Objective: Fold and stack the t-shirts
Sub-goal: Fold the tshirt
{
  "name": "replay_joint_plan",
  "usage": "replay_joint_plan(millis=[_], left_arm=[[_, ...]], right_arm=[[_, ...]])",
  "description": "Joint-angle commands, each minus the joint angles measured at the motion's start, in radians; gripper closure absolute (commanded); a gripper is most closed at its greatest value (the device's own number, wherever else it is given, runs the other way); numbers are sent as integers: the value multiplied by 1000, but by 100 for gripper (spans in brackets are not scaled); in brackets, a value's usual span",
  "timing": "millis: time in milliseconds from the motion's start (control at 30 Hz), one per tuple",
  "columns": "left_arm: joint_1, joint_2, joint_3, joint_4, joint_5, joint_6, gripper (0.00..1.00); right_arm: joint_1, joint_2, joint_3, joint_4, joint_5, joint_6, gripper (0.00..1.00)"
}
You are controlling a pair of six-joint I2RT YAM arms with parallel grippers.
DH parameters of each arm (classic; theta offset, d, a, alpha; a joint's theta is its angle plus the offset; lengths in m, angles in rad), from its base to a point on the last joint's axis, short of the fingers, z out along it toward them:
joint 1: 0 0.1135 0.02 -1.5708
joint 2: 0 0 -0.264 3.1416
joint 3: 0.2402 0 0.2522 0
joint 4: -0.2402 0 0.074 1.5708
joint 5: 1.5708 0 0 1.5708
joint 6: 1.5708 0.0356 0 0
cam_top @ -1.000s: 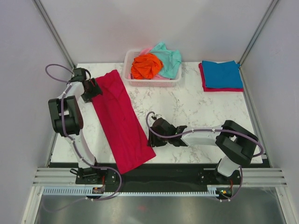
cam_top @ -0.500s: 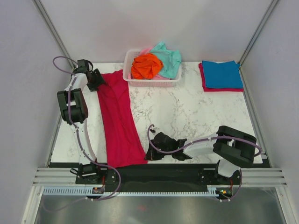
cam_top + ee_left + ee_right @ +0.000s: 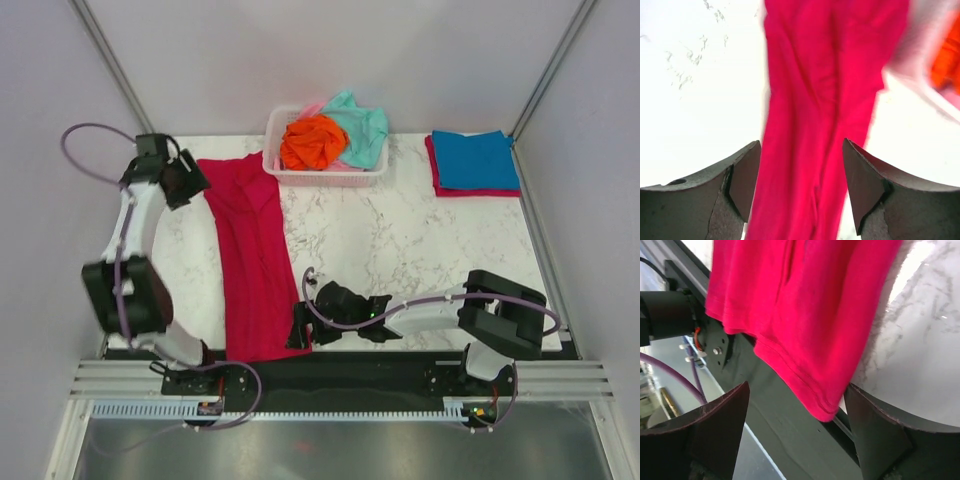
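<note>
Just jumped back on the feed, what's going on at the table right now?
Both arms are at the crimson t-shirt, laid as a long narrow strip down the left of the table, near hem hanging over the edge. The left gripper is open over its far end beside the basket; the right gripper is open around the near hem corner, gripping nothing. An orange shirt and a mint-teal shirt sit in the basket; a folded blue shirt lies on a red one, far right.

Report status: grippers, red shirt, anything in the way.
Left gripper open at far end. Right gripper open at near hem. Red t-shirt lies in long strip. Basket beside its far end.
</note>
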Motion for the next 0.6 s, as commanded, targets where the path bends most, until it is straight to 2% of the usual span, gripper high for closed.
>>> replay_joint_plan(millis=[0,233,267,333,367,467,567], left_arm=[[0,-337,-198,-32,-59,-47,26],[-15,-823,-671,-184,67,-127,25],[-22,-862,-693,-210,67,-137,24],[-145,-923,-660,-271,-6,-195,21],[-248,-933,-625,-334,-40,-217,20],[-325,-965,-635,-374,-56,-292,20],[-371,-1009,-716,-399,-27,-321,14]], right_arm=[[2,-46,-6,-189,82,-60,15],[0,-106,-42,-215,119,-51,13],[0,-107,-50,-210,117,-46,13],[2,-112,-81,-184,120,-36,14],[0,-113,-90,-173,128,-20,15],[0,-89,-104,-126,122,-5,22],[3,-34,-108,-34,71,27,29]])
